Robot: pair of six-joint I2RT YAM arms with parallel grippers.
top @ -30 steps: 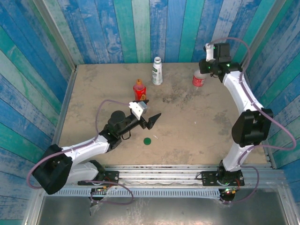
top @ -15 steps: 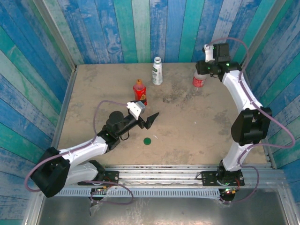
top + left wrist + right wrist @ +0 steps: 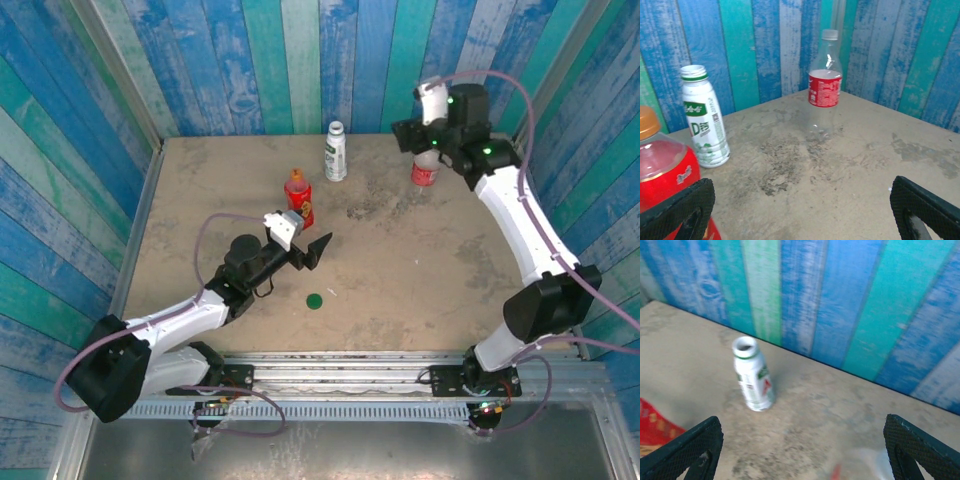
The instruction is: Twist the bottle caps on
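Three bottles stand at the back of the table. The red bottle (image 3: 298, 191) (image 3: 664, 172) wears an orange cap (image 3: 647, 122). The white bottle (image 3: 335, 153) (image 3: 703, 118) (image 3: 753, 375) has an uncovered mouth. The clear bottle (image 3: 424, 170) (image 3: 824, 87) with a red label carries a white cap (image 3: 829, 34). A dark green cap (image 3: 314, 300) lies flat on the table in front. My left gripper (image 3: 308, 238) (image 3: 800, 215) is open just right of the red bottle, holding nothing. My right gripper (image 3: 420, 143) (image 3: 802, 455) is open above the clear bottle, which is a blur at the bottom of the right wrist view.
Blue and green plank walls (image 3: 300, 60) close in the back and both sides of the sandy table (image 3: 400, 260). A dark stained patch (image 3: 365, 210) lies between the bottles.
My right gripper has opened and risen off the clear bottle's top, its wrist swinging left. My left gripper has shifted a little back and left, staying open.
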